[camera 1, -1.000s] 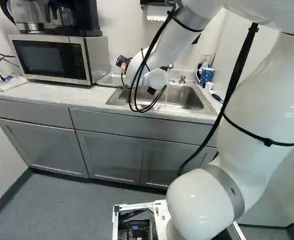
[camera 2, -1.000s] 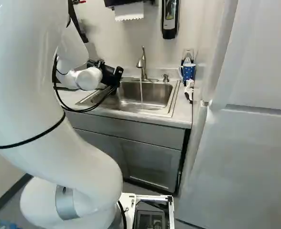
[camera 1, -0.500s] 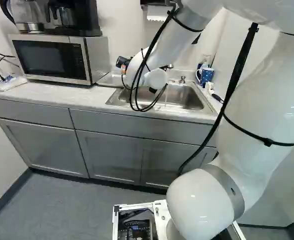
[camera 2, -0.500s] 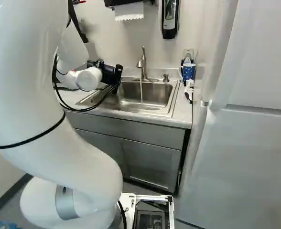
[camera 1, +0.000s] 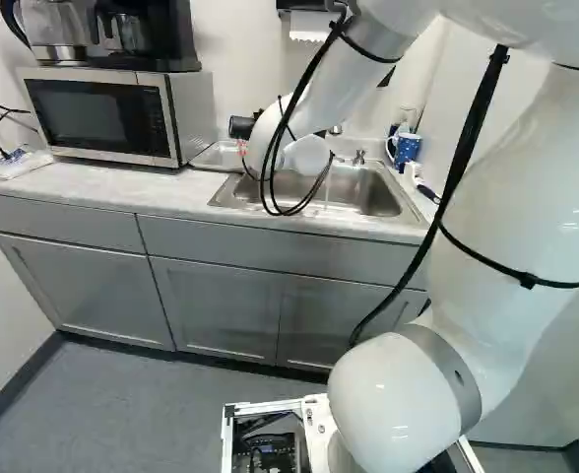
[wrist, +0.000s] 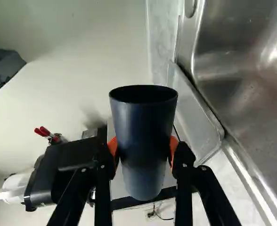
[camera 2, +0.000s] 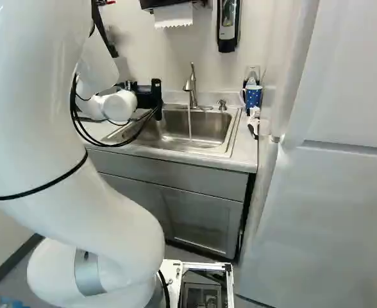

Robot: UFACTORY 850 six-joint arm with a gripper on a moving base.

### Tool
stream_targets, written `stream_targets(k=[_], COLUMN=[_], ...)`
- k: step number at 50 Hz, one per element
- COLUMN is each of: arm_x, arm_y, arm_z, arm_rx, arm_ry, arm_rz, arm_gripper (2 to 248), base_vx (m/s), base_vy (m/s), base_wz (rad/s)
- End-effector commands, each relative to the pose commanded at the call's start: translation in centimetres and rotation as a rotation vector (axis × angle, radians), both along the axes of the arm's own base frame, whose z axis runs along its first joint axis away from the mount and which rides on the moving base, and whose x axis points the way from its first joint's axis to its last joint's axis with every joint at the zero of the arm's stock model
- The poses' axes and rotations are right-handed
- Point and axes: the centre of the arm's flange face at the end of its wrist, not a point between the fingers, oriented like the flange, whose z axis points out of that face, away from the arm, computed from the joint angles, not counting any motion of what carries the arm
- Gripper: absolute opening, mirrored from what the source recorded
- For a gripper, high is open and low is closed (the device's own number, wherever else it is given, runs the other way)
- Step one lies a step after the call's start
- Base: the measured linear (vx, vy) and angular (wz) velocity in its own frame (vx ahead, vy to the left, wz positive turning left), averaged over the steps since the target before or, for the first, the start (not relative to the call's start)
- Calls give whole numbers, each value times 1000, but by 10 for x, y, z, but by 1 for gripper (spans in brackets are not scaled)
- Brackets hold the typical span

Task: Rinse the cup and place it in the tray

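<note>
Gripper (wrist: 143,147) has the dark cup (wrist: 141,113) pinched between both orange pads, one per side, below mid-height, so the rim is left free for water or for setting down. Cup is held out over the left side of the sink, lying roughly on its side, mouth toward the back wall; probably so water drains out, or partway through a turn. Whether it's wet, can't tell from where I stand.

Next out, tray (wrist: 195,120): on the counter between sink (camera 2: 198,128) and microwave (camera 1: 97,116), right up by the sink's rim, likely so drips don't travel far. Cup isn't in it.

Faucet (camera 2: 191,86) is running, thin stream (camera 2: 190,122) into the sink, well apart from the cup. Rinse either pending or done; my guess is done, given the cup is nearer the tray. If so, next: finish the turn, lower, let go. Smooth round wall could slip if wet, and the tray edge could catch the rim

Further off, blue mug (camera 2: 253,97) stands past the sink, out of the way, not part of this
</note>
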Motion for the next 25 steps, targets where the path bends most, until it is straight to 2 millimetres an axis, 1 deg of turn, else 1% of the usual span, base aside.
stream_targets(k=[25], arm_x=[0], arm_y=[0], arm_z=[0], arm_rx=[-250], arm_ry=[-77], arm_rz=[22], arm_gripper=[122], base_vx=[0], base_vy=[0], base_wz=[0])
